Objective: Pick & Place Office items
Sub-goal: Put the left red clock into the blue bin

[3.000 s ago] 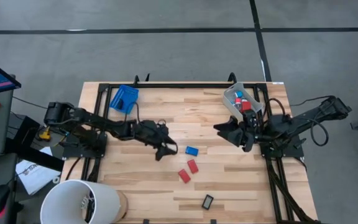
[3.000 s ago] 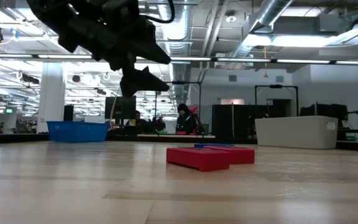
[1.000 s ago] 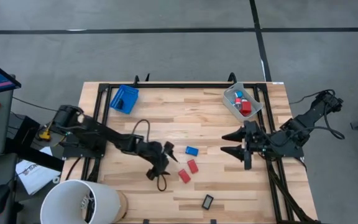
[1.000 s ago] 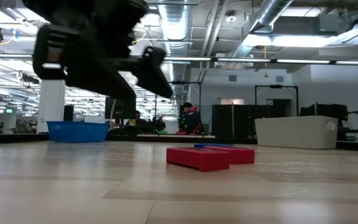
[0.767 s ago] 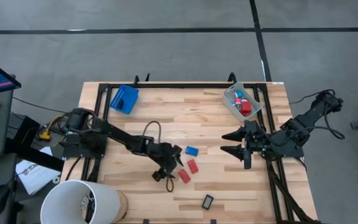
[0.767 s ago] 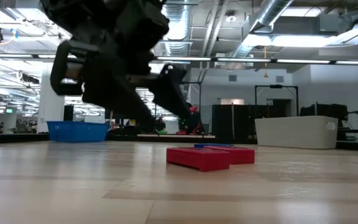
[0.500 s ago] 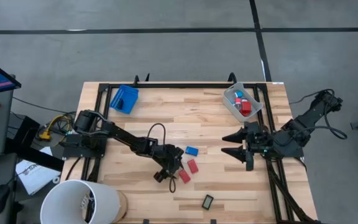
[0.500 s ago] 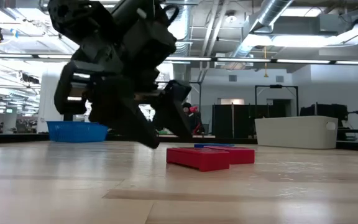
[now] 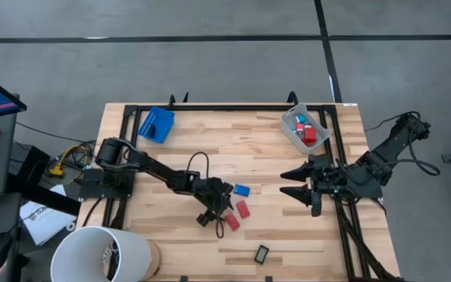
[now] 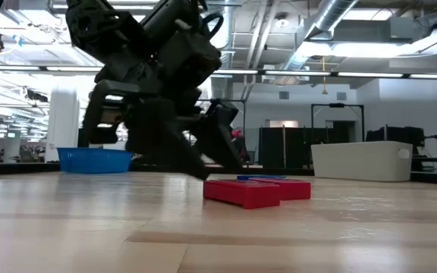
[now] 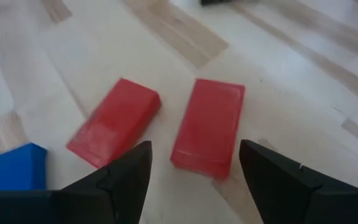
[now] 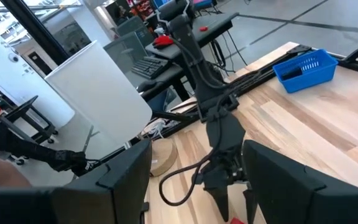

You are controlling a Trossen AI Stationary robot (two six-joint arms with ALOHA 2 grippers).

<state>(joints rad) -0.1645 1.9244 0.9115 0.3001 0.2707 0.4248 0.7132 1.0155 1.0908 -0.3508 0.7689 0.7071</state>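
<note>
a: what's biggest on the table (image 9: 288, 164)?
b: the two arms. the left gripper (image 9: 219, 217) reaches down to the middle of the boards, its fingers parted with a red block (image 11: 208, 126) lying between the tips, not yet pinched. the right gripper (image 9: 297, 188) hangs over the right side, away from the pieces, fingers spread and empty.
a: then the containers?
b: a white bucket (image 9: 102, 255) by the near left corner, a blue tray (image 9: 156, 124) at the far left, a clear grey bin (image 9: 304, 130) at the far right with red, blue and white bits inside.
a: and the loose office items?
b: a second red block (image 9: 243, 208) just beside the first, a blue block (image 9: 241, 189) next to it, and a black rectangle (image 9: 261, 253) with a light face well apart near the front edge.
</note>
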